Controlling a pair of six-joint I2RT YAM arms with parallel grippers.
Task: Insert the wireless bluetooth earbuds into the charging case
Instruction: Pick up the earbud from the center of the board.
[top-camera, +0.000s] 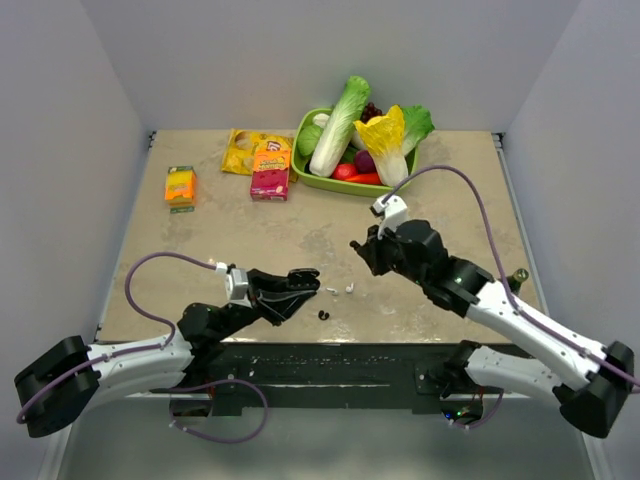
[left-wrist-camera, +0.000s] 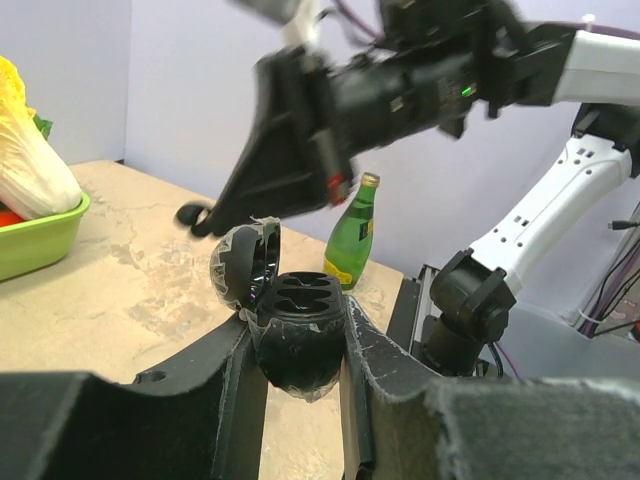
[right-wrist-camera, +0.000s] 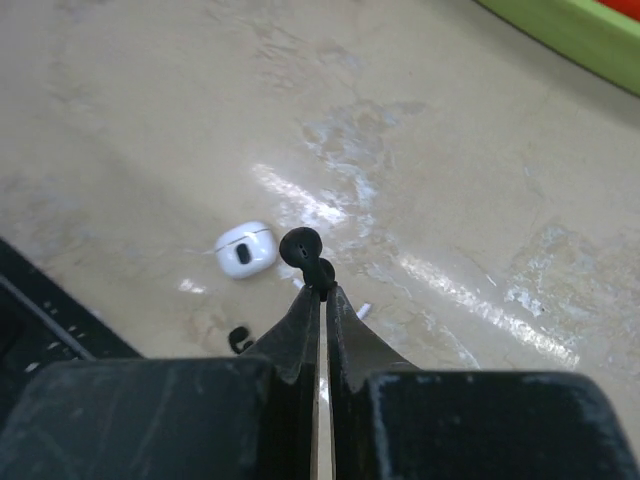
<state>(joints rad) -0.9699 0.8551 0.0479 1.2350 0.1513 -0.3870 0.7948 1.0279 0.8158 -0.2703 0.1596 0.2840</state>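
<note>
Near the table's (top-camera: 200, 230) front edge, we've got the left gripper (top-camera: 306, 279) clamped on the black charging case (left-wrist-camera: 300, 320), lid flipped open. Meanwhile the right gripper (right-wrist-camera: 322, 288) is pinched shut on a black earbud (right-wrist-camera: 302, 245) above the tabletop, with a small white pod (right-wrist-camera: 245, 250) lying nearby.

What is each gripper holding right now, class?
Left gripper: closed on the open black case.
Right gripper: closed on a small black earbud.
</note>
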